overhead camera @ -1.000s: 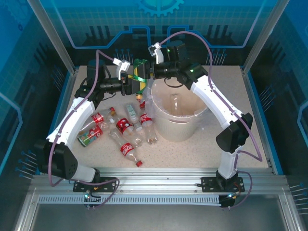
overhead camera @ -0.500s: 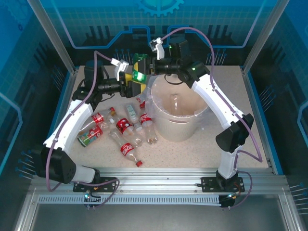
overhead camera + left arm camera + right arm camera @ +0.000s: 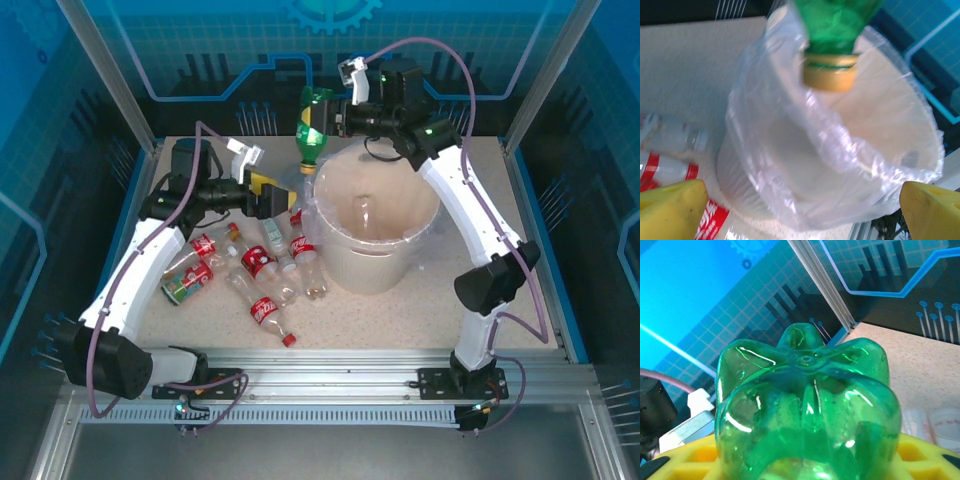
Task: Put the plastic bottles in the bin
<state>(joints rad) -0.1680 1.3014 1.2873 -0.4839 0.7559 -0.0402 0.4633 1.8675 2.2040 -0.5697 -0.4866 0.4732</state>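
No legible text, even on the red bottle labels (image 3: 262,311)

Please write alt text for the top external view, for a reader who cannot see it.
The right gripper holds a green bottle cap down at the far left rim of the cream bin. The left gripper hangs open near the red-labelled bottles lying on the table left of the bin.

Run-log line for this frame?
right jaws: shut on green bottle, cap down above bin rim | left jaws: open, empty, near loose bottles
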